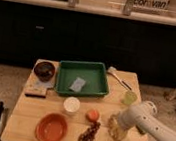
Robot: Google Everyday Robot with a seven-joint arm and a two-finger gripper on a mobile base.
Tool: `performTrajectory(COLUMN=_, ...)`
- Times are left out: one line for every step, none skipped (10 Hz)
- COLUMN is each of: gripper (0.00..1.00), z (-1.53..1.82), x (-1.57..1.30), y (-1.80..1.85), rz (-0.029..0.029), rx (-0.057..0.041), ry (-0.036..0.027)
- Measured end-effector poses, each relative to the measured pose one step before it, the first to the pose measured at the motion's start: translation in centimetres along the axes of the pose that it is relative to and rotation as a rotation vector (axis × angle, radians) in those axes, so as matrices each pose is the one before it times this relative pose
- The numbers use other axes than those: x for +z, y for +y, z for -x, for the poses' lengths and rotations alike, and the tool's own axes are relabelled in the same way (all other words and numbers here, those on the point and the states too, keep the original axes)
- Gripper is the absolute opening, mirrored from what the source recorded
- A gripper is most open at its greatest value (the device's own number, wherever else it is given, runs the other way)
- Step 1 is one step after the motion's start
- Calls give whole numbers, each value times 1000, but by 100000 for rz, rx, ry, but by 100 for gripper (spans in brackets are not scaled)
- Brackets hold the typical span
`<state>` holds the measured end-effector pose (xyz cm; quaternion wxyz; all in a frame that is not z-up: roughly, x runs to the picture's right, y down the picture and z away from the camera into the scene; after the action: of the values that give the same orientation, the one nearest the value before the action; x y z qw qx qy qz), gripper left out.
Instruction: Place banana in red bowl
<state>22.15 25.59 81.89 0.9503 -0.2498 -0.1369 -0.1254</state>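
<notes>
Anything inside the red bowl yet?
No: the red bowl shows only its bare inside. The claw is low over the table right of the grapes, covering whatever lies under it.

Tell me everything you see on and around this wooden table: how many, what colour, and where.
table: one, light wood, centre of view
green tray: one, green, back middle
pad: one, grey-blue, inside the tray
dark bowl: one, dark brown, back left
flat block: one, tan and grey, in front of the dark bowl
white cup: one, white, in front of the tray
orange fruit: one, orange, right of the white cup
grape bunch: one, dark, front centre
red bowl: one, orange-red, front left, empty
banana: one, pale yellow, front right
small cup: one, yellow-green, right side
utensil: one, white and dark, back right
arm: one, white, from the right
gripper: one, at the banana
</notes>
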Motion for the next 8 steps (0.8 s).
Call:
performTrajectory(gripper=37, z=-111, x=-128, y=106, rz=-78, rx=377, ry=29)
performTrajectory(gripper=25, z=23, x=-174, y=-47, rz=-19, rx=-201, ry=52)
performTrajectory(gripper=14, z=-48, x=-163, y=23, rz=53, rx=-258, ry=200)
performTrajectory(gripper=7, z=-23, x=-53, y=-38, rz=-79, rx=-143, ry=145)
performTrajectory(gripper=1, z=16, x=9, y=83, rz=148, rx=227, ry=-174)
performTrajectory(gripper=0, z=377, x=-41, y=-121, rz=254, rx=-1204, ry=372)
performTrajectory(gripper=0, z=949, x=-372, y=-463, rz=319, rx=-2949, ry=1345)
performTrajectory(gripper=0, z=1200, x=-386, y=-393, rz=519, rx=-2406, ry=932)
